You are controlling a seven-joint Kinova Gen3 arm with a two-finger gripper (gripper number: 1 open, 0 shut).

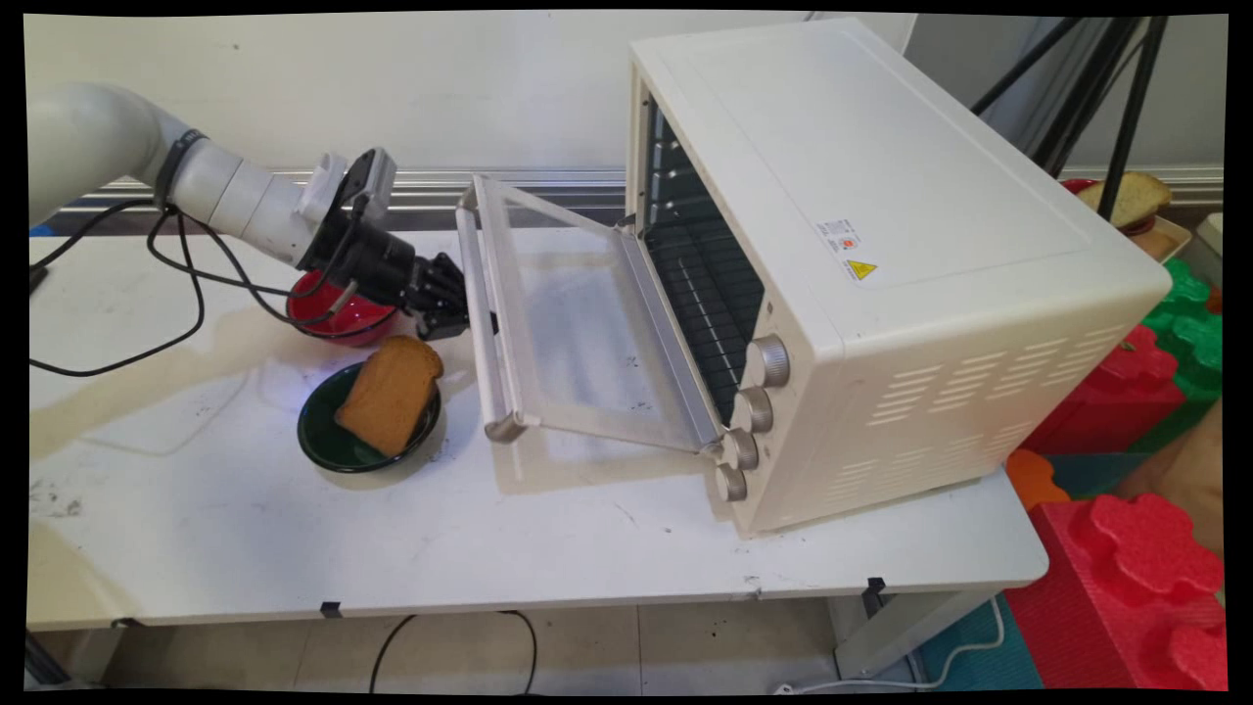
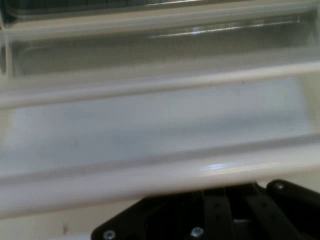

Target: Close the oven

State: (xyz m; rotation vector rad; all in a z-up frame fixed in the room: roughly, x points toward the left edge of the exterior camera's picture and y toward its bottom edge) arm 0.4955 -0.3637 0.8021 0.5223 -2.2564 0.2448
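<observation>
While half open, oven door (image 1: 578,323) handle (image 1: 482,313) meets claw (image 1: 452,304).

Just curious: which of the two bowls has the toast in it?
The dark green bowl, nearer the camera. The red bowl behind it, under the gripper, holds no toast.

I work in a robotics lab dressed up as a kitchen. My white table (image 1: 294,548) is stained, with black cables (image 1: 147,284) trailing over it from my arm at 10 o'clock. A cream toaster oven (image 1: 910,294) stands at 3 o'clock against a bare wall (image 1: 392,88). Black tripod legs (image 1: 1116,98) rise at 1 o'clock. Red and green foam blocks (image 1: 1145,568) pile up on the floor at 4 o'clock, and a cable (image 1: 460,636) loops under the table at 6 o'clock.
</observation>
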